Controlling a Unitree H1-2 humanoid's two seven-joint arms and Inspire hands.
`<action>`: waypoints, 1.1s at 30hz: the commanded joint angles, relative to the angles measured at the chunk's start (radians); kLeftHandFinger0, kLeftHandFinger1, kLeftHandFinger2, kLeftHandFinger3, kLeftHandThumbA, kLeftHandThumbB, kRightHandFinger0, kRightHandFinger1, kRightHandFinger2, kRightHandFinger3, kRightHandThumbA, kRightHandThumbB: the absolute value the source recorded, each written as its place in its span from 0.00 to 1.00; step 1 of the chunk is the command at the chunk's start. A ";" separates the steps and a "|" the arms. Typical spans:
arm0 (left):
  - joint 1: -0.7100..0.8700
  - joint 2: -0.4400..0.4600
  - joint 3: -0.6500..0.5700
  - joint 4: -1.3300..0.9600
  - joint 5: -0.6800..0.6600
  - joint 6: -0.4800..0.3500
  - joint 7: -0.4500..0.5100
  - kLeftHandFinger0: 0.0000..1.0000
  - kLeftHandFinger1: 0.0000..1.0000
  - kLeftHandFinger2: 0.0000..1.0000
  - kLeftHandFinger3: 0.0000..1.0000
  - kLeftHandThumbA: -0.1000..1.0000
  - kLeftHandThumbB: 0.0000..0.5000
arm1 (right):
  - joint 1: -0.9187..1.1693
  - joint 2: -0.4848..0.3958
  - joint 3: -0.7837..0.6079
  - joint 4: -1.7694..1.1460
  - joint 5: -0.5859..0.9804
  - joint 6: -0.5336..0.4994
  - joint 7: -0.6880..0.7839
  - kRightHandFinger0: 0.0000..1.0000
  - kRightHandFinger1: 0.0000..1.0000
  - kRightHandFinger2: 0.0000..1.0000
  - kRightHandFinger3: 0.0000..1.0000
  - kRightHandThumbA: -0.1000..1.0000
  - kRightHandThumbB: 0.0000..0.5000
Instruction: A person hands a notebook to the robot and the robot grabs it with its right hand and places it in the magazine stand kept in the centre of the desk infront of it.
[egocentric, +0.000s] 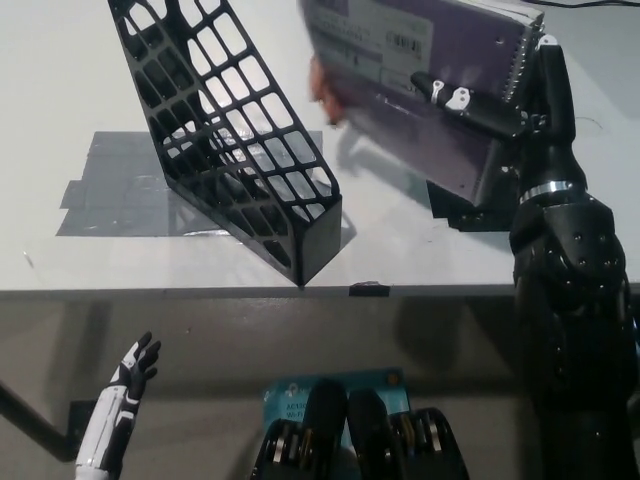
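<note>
Gripping the purple notebook (420, 75) in the black right hand (500, 105), tilted above the white surface (400, 250), right of the black magazine stand (230, 140). Blurred person's hand (320, 85) touching its left edge. White left hand (130, 370) resting open, lower left.
</note>
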 joint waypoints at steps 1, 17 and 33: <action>-0.016 0.019 0.008 -0.020 -0.007 -0.037 -0.007 1.00 1.00 1.00 1.00 1.00 1.00 | -0.084 0.022 -0.025 -0.069 0.054 -0.030 -0.001 0.00 0.00 0.00 0.00 1.00 0.23; -0.026 0.023 0.007 -0.024 0.004 -0.037 0.002 1.00 1.00 1.00 1.00 1.00 1.00 | -0.185 0.140 -0.230 -0.351 0.446 0.220 -0.084 0.00 0.00 0.00 0.00 1.00 0.16; -0.032 0.024 0.009 -0.028 -0.004 -0.024 -0.006 1.00 1.00 1.00 1.00 1.00 1.00 | -0.201 0.190 -0.180 -0.483 0.489 0.225 -0.206 0.00 0.00 0.00 0.00 1.00 0.05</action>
